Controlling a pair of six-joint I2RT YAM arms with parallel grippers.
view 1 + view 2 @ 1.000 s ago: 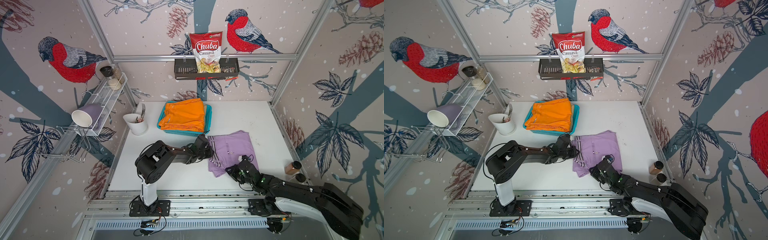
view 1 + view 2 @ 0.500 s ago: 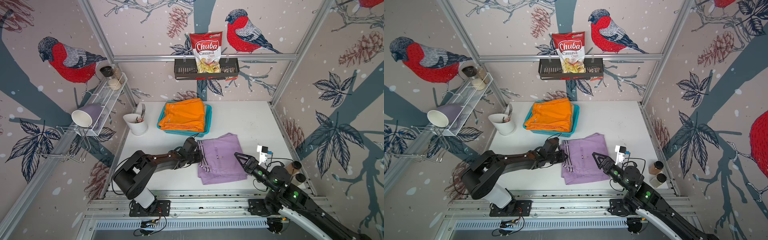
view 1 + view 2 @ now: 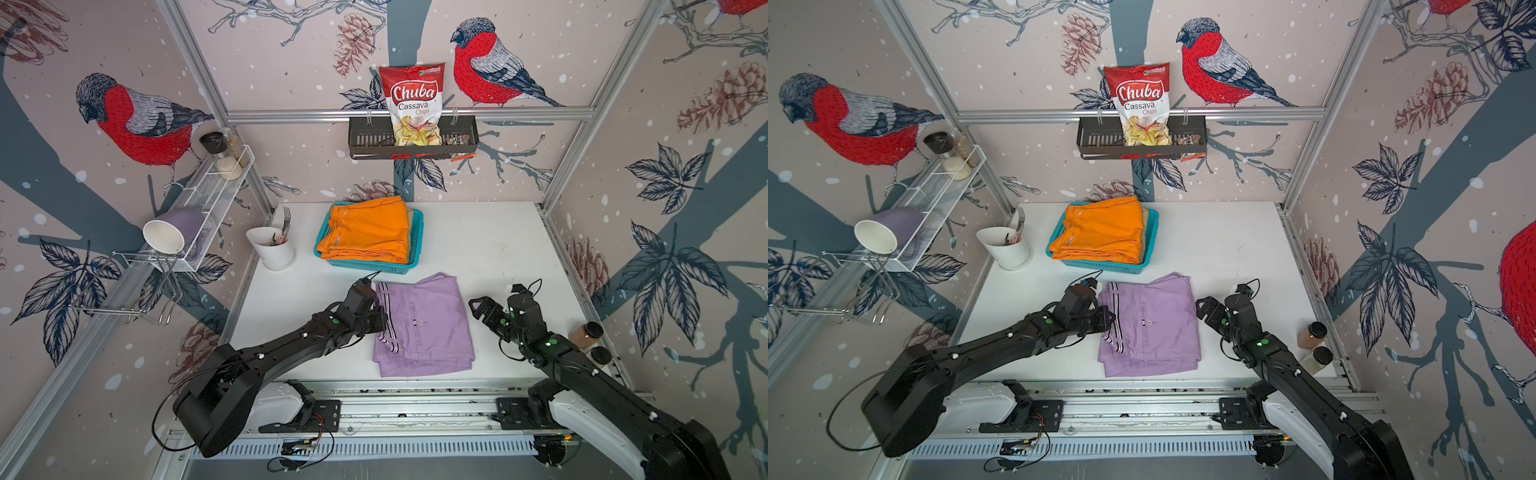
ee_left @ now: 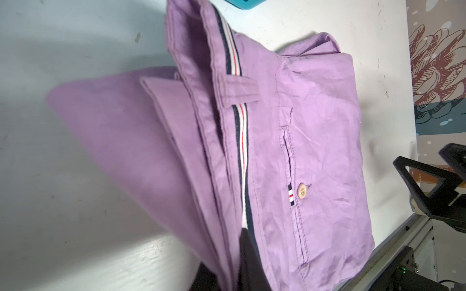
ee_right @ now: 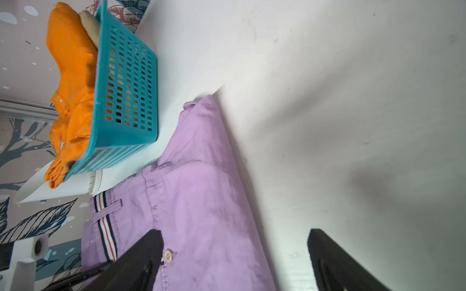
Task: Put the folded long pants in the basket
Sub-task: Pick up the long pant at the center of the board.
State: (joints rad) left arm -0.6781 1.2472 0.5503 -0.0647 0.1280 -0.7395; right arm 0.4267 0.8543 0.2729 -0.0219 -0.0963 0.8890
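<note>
While lilac pants (image 3: 424, 328) lie outside the basket (image 3: 419, 237), the left gripper (image 3: 384, 322) pinches their waistband

Seen in both top views, the teal basket sits toward the back of the white table (image 3: 498, 249), just beside a white cup (image 3: 272, 251) of cutlery. Folded orange pants (image 3: 370, 228) top its load and spill over the rim on the cup side. A sliver of beige pants (image 3: 412, 216) shows between them and the far rim. The lilac pants rest on the table in front of the basket, near it but not touching, with the striped waistband turned toward the left arm. The left gripper is at that waistband edge, jaws drawn close on the cloth. The right gripper (image 3: 478, 313) hovers just beside the opposite edge of the lilac pants, jaws spread wide and holding nothing.

From the left wrist, the waistband layers of the lilac pants lift off the table and run in between the dark fingers (image 4: 248, 254), which clamp narrowly on them. A buttoned pocket faces up, and a teal corner of the basket peeks in beyond the cloth.

From the right wrist, two black fingertips (image 5: 151, 241) stand far apart, one over the lilac pants near the button, the other over bare table. The basket's mesh wall faces the camera, with orange and beige cloth bulging past its rim
</note>
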